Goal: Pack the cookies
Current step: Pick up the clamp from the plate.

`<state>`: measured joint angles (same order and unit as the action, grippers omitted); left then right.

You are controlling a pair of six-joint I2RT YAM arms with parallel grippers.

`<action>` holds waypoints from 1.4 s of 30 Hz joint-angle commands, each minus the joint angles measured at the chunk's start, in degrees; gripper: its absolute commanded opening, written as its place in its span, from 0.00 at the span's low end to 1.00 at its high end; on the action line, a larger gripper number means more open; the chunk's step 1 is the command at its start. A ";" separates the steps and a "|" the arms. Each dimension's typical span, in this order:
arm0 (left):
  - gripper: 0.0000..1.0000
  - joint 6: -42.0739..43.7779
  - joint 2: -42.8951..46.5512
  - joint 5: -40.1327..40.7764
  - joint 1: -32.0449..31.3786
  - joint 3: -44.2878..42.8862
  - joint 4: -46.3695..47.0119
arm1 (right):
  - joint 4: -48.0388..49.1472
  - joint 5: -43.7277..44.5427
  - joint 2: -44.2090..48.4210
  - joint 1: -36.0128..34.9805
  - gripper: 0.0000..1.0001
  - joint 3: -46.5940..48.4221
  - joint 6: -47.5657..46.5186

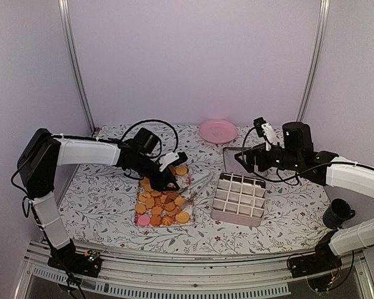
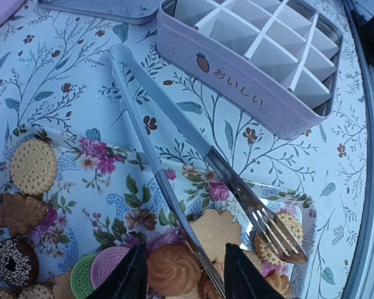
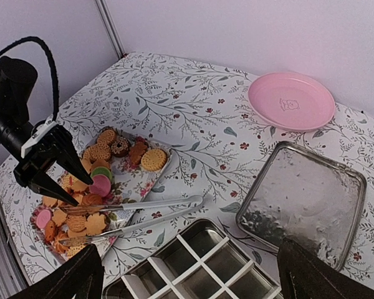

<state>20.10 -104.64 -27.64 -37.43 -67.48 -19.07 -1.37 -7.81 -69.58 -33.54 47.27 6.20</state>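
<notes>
Nothing is packed yet, I judge: the cookies (image 1: 159, 205) all lie on the floral tray (image 2: 112, 180), left of the divided tin (image 1: 239, 199), whose cells look empty. My left gripper (image 2: 186, 258) hangs over them, jaws apart. The right gripper (image 3: 190, 274) hovers beyond the tin, jaws apart too.

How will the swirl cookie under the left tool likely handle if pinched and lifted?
The swirl cookie looks small and baked: probably light, stiff, and brittle under a hard pinch. Its ridged top should grip well. The tongs cross its edge and other cookies touch it, so lifting may nudge them.
</notes>
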 commanded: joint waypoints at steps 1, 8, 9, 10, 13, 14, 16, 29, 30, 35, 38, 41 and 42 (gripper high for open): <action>0.44 0.19 -0.62 -0.82 -2.19 -2.55 -2.26 | -2.16 1.09 1.54 -0.47 0.99 -1.74 -0.30; 0.40 0.24 -5.11 4.70 -4.92 -6.16 -4.63 | -3.69 3.56 3.36 -0.57 1.00 -1.77 -0.53; 0.40 0.64 -5.35 5.23 -4.96 -5.86 -4.55 | -4.06 4.14 3.73 -0.59 1.00 -1.80 -0.57; 0.40 0.87 -5.32 5.95 -5.00 -5.43 -4.18 | -4.39 4.79 4.23 -0.63 1.00 -1.84 -0.60; 0.39 1.00 -5.22 7.70 -5.07 -5.01 -3.44 | -4.27 5.76 6.10 -0.74 0.99 -2.73 -0.50; 0.39 0.93 -5.27 8.10 -5.05 -5.14 -3.43 | -4.16 5.87 6.60 -0.81 0.99 -2.99 -0.41; 0.38 1.06 -5.39 8.69 -5.17 -5.48 -3.45 | -3.94 5.90 7.35 -0.89 0.99 -3.50 -0.25; 0.28 2.45 -7.48 9.73 -5.61 -5.73 -4.40 | -4.95 5.70 9.12 -2.05 0.98 -3.25 0.66; 0.28 2.57 -7.51 9.72 -5.71 -5.73 -4.46 | -5.06 5.70 9.11 -2.19 0.98 -3.14 0.66; 0.30 3.27 -7.49 10.22 -6.34 -5.73 -4.81 | -5.06 5.40 8.98 -2.56 0.98 -2.63 0.78; 0.35 3.77 -7.44 10.51 -6.82 -5.69 -5.55 | -4.99 5.29 8.70 -2.85 0.98 -2.61 0.91; 0.36 3.92 -7.46 11.26 -7.17 -5.39 -5.71 | -4.88 5.27 8.45 -3.13 0.98 -2.42 1.05; 0.36 3.90 -7.44 11.66 -7.14 -5.30 -5.71 | -4.84 5.27 8.41 -3.19 0.98 -2.32 1.03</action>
<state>22.98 -110.63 -17.63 -43.62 -72.93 -22.39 -6.22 -3.07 -61.34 -36.01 44.25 6.63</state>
